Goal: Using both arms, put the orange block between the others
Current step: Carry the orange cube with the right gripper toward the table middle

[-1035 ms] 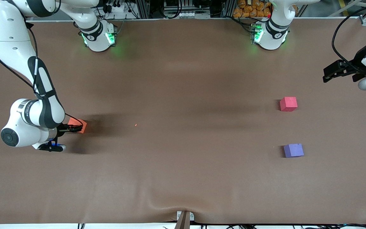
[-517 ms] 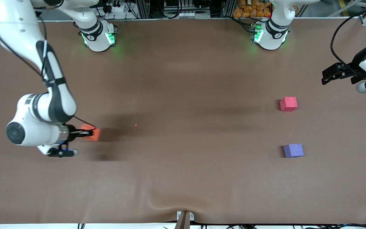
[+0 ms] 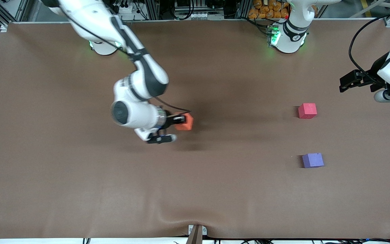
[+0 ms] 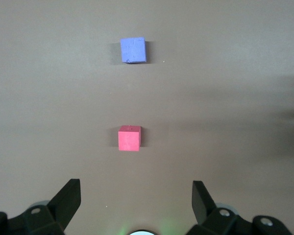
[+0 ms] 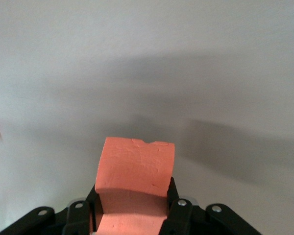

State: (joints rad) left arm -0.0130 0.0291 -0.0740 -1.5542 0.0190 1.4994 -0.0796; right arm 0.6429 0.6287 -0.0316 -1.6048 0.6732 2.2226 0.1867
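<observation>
The orange block is off the table, with my right gripper shut on it over the middle of the table. In the right wrist view the orange block fills the space between the black fingers. The pinkish-red cube and the purple-blue cube sit toward the left arm's end, the purple-blue one nearer the front camera. My left gripper hangs open and empty beside the pinkish-red cube. The left wrist view shows the pinkish-red cube and the purple-blue cube ahead of my left gripper.
The brown table cover has a small wrinkle at its front edge by a metal clamp. The arm bases stand along the table's back edge. A bare gap separates the two cubes.
My right arm has carried the orange block from the right arm's end of the table to over its middle. My left gripper has drifted slightly toward the table's middle and stays open.
</observation>
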